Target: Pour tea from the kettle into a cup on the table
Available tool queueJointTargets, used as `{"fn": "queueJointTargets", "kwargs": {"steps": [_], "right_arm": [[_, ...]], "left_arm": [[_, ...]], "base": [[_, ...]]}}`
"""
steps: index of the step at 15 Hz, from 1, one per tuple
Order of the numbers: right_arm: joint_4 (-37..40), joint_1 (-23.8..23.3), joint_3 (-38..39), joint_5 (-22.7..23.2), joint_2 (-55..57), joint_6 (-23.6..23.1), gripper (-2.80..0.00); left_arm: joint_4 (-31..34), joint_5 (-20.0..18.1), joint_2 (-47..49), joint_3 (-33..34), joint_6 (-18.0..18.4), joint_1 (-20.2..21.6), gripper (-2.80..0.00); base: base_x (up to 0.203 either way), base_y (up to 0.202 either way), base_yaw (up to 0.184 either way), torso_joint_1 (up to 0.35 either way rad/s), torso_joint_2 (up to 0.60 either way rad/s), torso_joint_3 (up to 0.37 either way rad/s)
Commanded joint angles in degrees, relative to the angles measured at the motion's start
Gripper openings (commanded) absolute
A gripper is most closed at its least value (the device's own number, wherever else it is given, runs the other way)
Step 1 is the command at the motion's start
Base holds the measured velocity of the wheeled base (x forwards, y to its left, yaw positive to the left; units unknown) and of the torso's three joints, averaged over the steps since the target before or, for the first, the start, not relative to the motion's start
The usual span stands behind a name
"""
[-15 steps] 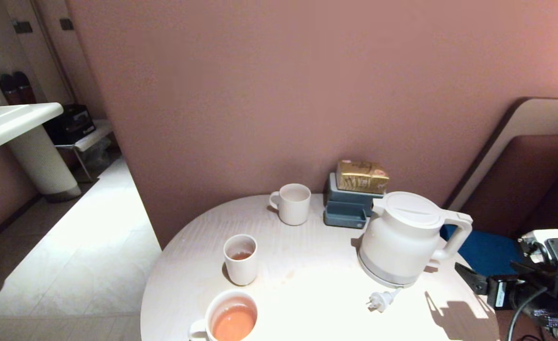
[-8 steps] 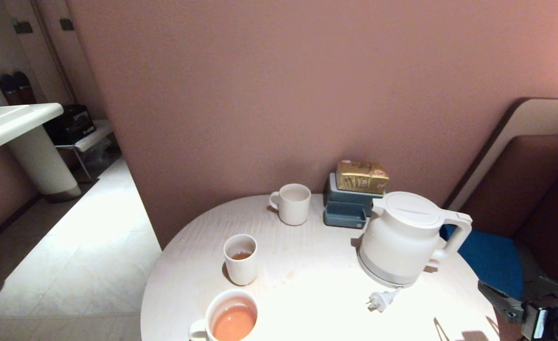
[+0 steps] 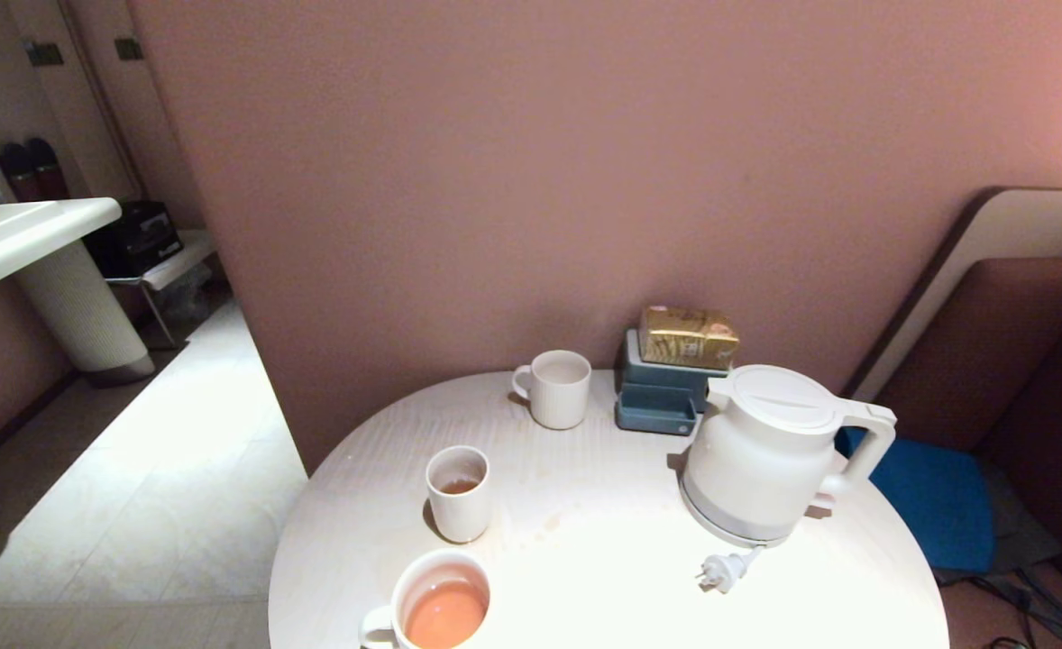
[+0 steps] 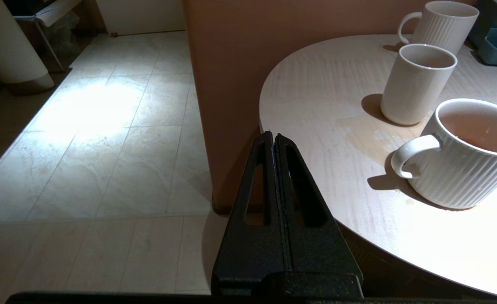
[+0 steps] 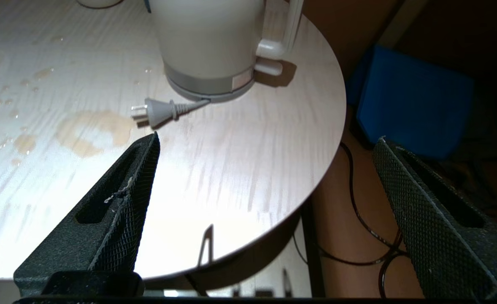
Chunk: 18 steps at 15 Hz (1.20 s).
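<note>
on the table [image 3: 603,559] the kettle [image 3: 770,455] stands upright at the right, its plug [image 3: 720,571] beside it. right gripper [image 5: 265,139] gapes wide off the table's right edge; left gripper [image 4: 273,137] is pressed closed beside the left edge, near a mug [image 4: 468,152] of tea [image 4: 482,131].

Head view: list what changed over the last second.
The right arm, seen a second ago beside the table's right edge, drew back toward the robot and has left the head view. Its right gripper, open, holds nothing. The kettle, plug and three cups stayed put.
</note>
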Motion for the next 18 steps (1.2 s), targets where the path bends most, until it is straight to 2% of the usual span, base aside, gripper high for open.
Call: {"fn": "queueJointTargets", "kwargs": {"steps": [1, 2, 5, 7, 9, 10, 13, 16, 18], "right_arm": [[5.99, 0.02, -1.43, -0.11, -9.38, 0.80, 0.00], [5.84, 0.02, -1.97, -0.20, -9.37, 3.66, 0.00], [4.50, 0.53, -2.73, 7.67, -9.33, 0.72, 0.00], [4.75, 1.05, -2.03, 8.82, -9.35, 0.47, 0.00], [4.79, 5.21, -1.58, 8.51, -8.54, 0.73, 0.00], [4.84, 5.82, -1.35, 8.00, -8.18, 1.11, 0.00], [6.45, 5.74, 0.00, 6.98, -15.07, 1.09, 0.00], [18.34, 5.66, -1.18, 5.34, -24.75, 1.33, 0.00], [16.50, 5.64, 0.17, 2.56, -25.06, 4.92, 0.00]], "left_arm": [[0.04, 0.00, 0.06, 0.00, -0.02, 0.00, -2.80], [-0.05, 0.00, 0.06, 0.00, -0.02, -0.07, -2.80], [0.04, 0.00, 0.06, 0.00, -0.02, 0.00, -2.80], [0.02, 0.00, 0.04, 0.00, -0.02, 0.00, -2.80], [0.02, 0.00, 0.06, 0.00, -0.02, 0.00, -2.80], [-0.02, 0.00, 0.06, 0.00, -0.02, 0.00, -2.80], [0.03, 0.00, 0.06, 0.00, -0.02, 0.00, -2.80], [0.04, 0.00, 0.06, 0.00, -0.02, 0.00, -2.80], [-0.05, 0.00, 0.06, 0.00, -0.02, 0.00, -2.80]], "base": [[0.000, 0.000, 0.000, 0.000, 0.00, 0.000], [0.000, 0.000, 0.000, 0.000, 0.00, 0.000], [0.000, 0.000, 0.000, 0.000, 0.00, 0.000], [0.000, 0.000, 0.000, 0.000, 0.00, 0.000], [0.000, 0.000, 0.000, 0.000, 0.00, 0.000], [0.000, 0.000, 0.000, 0.000, 0.00, 0.000], [0.000, 0.000, 0.000, 0.000, 0.00, 0.000], [0.000, 0.000, 0.000, 0.000, 0.00, 0.000], [0.000, 0.000, 0.000, 0.000, 0.00, 0.000]]}}
